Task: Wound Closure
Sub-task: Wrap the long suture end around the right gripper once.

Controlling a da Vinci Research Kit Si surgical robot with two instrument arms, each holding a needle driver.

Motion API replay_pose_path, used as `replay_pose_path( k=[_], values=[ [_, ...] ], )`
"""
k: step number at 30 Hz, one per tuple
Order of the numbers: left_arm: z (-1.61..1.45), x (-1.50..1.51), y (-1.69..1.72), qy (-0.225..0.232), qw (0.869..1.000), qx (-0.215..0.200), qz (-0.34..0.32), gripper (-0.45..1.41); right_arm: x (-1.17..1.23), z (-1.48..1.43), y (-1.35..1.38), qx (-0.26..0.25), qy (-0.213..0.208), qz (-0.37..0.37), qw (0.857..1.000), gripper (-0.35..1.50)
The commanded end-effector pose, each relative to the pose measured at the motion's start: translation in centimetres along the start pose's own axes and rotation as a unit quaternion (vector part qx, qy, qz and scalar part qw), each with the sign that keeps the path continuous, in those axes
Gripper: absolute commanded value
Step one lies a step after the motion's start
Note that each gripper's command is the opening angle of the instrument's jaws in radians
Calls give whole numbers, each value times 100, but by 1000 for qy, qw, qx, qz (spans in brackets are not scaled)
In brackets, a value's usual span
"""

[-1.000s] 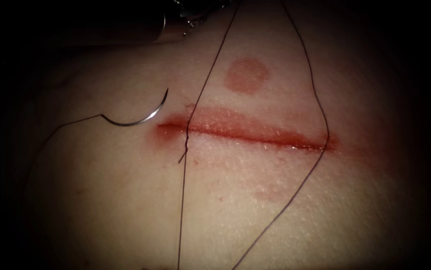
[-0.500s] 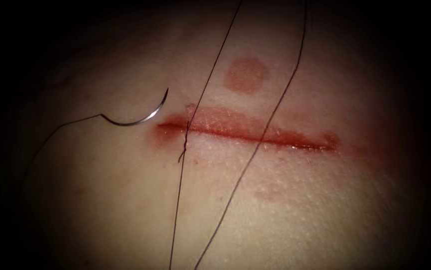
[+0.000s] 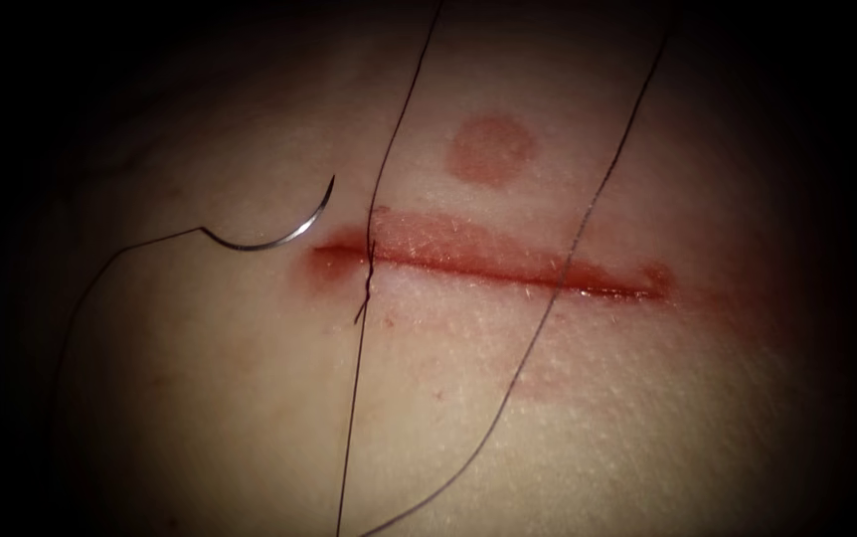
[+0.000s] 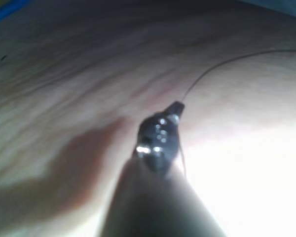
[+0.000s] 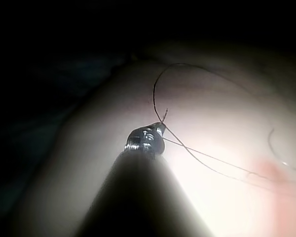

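Needle (image 3: 274, 236) lay free on the tissue (image 3: 250, 398), left of the cut (image 3: 488, 264), not in it. Both tools' fingers were clamped on thread (image 3: 548, 308): left tool (image 4: 176, 106), right tool (image 5: 161, 127). The right strand had swung across the cut, so you were tensioning the knot (image 3: 369, 283); the next move calls for even pull.

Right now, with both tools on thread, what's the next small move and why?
Probably ease the tools apart gently to take up slack. The left tool and the right tool are each shut on thread, and one strand curves loosely across the cut. The needle lies free on the tissue, left of the cut, held by neither tool.
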Motion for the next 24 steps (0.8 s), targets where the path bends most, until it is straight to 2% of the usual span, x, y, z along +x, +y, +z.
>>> replay_pose_path(
  k=[1, 2, 3, 5, 8, 10, 16, 17, 18, 19, 20, 21, 24],
  values=[
    [2, 0, -2, 1, 999, -4, -31, 15, -3, 5, -6, 1, 0, 1, 1000, -35],
    [-3, 0, 0, 2, 998, -7, -55, 18, -3, 5, -6, 0, 1, 2, 1000, -35],
    [-8, 1, 2, 1, 998, -5, -67, 11, -2, 5, -5, 0, 1, 2, 1000, -35],
    [-22, 1, 12, -1, 997, -6, -79, 37, -1, 5, -4, 0, 2, 3, 1000, -35],
    [-52, 5, 30, -1, 994, -20, -103, 64, 1, 4, -1, 2, 3, 4, 1000, -35],
    [-77, 10, 44, 0, 993, -35, -110, 68, 3, 3, 1, 1, 2, 5, 1000, -35],
    [-107, 26, 58, -1, 992, -45, -121, 62, 5, 4, 4, -5, 1, 7, 1000, -33],
    [-113, 33, 59, -2, 991, -39, -126, 62, 6, 5, 5, -11, 7, 9, 1000, 31],
    [-113, 33, 59, -2, 991, -39, -126, 62, 6, 5, 5, -11, 7, 9, 1000, 31],
    [-114, 36, 60, -2, 991, -39, -128, 63, 7, 5, 6, -16, 13, 10, 1000, 61],
    [-116, 41, 62, -2, 991, -38, -132, 64, 10, 6, 9, -31, 19, 13, 999, 109],
    [-116, 42, 63, -2, 990, -38, -133, 64, 11, 6, 11, -36, 20, 14, 999, 118],
    [-119, 44, 74, -1, 990, -38, -135, 65, 15, 1, 17, -42, 16, 18, 999, 128]
  ],
)
